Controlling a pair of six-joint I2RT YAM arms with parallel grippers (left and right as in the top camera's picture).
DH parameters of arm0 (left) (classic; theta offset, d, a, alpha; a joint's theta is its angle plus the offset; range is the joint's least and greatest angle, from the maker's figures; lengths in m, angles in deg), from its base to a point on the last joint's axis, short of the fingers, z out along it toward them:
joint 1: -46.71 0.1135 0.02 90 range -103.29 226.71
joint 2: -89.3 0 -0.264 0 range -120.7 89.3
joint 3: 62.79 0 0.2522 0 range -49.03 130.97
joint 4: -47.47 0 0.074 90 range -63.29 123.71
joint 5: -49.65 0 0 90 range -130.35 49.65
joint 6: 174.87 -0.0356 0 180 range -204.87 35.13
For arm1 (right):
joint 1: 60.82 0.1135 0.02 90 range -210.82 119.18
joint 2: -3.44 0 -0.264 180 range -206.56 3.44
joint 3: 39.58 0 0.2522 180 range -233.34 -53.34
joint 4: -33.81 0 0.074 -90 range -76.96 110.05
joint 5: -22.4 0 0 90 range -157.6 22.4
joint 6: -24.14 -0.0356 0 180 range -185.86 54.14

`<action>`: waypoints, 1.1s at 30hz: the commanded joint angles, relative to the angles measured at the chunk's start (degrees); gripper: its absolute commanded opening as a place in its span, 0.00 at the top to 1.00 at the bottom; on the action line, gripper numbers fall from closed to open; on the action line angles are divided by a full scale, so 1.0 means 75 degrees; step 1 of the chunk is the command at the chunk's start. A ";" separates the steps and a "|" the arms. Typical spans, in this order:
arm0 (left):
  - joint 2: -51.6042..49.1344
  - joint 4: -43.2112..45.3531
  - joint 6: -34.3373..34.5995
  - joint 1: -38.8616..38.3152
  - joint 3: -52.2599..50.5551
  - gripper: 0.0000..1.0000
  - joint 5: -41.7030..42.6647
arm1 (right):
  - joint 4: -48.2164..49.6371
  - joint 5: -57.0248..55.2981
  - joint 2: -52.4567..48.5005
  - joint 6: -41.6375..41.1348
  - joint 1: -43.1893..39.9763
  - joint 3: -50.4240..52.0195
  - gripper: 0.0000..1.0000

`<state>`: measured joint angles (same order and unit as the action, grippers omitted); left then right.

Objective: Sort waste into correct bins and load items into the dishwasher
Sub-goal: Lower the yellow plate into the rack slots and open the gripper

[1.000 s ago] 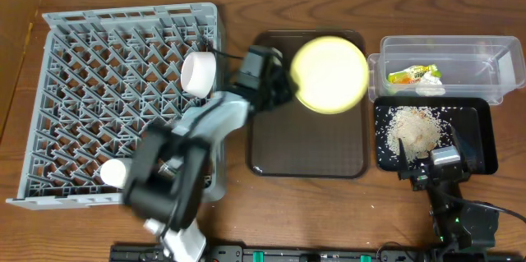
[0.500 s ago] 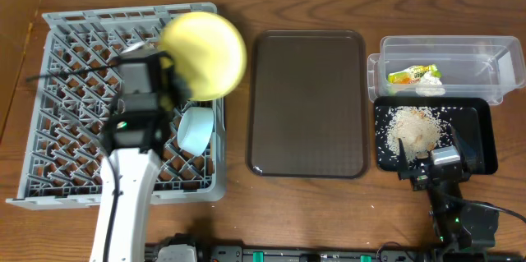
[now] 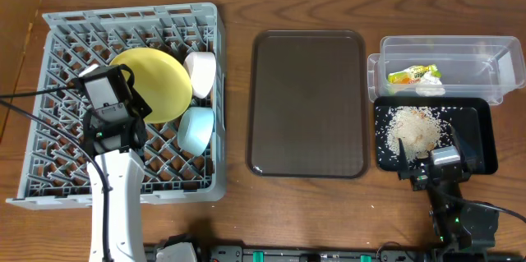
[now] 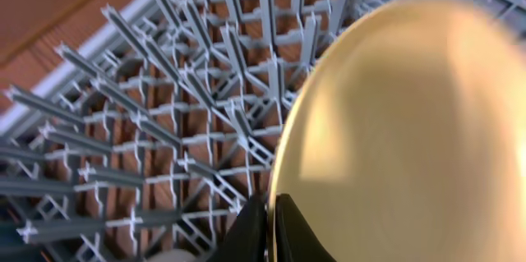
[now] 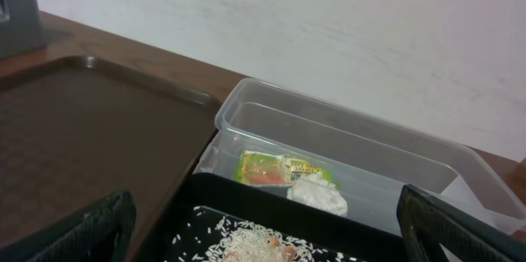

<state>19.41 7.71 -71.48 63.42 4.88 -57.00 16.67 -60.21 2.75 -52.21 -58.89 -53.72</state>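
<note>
My left gripper point(image 3: 138, 102) point(image 4: 269, 227) is shut on the rim of the pale yellow plate point(image 3: 156, 83) point(image 4: 411, 139), holding it tilted over the grey dish rack point(image 3: 66, 40) point(image 4: 164, 131). A white bowl point(image 3: 201, 73) and a light blue bowl point(image 3: 196, 129) stand in the rack's right side. My right gripper point(image 3: 427, 159) point(image 5: 263, 229) is open and empty at the near edge of the black tray point(image 3: 481, 143) point(image 5: 246, 200), which holds rice scraps point(image 3: 413, 126) point(image 5: 246, 241). The clear tub point(image 3: 460, 52) point(image 5: 362, 143) holds the snack wrapper point(image 3: 412, 74) point(image 5: 275, 167) and white paper point(image 3: 429, 82) point(image 5: 322, 196). Cup and chopsticks are not visible.
A flat dark brown serving tray point(image 3: 306, 102) point(image 5: 74, 122) lies bare between the rack and the bins. A cable runs left from the left arm across the rack. A pale wall stands behind the table in the right wrist view.
My left arm has carried the plate from the serving tray leftward over the rack and lowered it towards the rack's middle. The right arm has not moved.
</note>
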 commanded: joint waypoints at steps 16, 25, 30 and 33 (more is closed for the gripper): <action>-0.0574 0.0589 -0.0968 0.0519 0.0003 0.92 -0.0323 | -0.0035 -0.0044 0.0032 -0.0105 -0.0064 0.0009 0.01; -0.0627 -0.0067 0.0571 0.1396 0.0003 0.53 0.2238 | -0.0035 -0.0044 0.0032 -0.0105 -0.0064 0.0009 0.01; -0.0629 -0.0096 0.1035 0.2739 0.0003 0.49 0.4211 | -0.0035 -0.0044 0.0032 -0.0105 -0.0064 0.0009 0.01; -0.0775 -0.0061 0.0979 0.3255 0.0003 0.49 0.5068 | -0.0035 -0.0044 0.0032 -0.0105 -0.0064 0.0009 0.01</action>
<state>14.67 7.12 -65.56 84.97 4.82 -30.50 16.65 -60.21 2.75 -52.21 -58.89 -53.72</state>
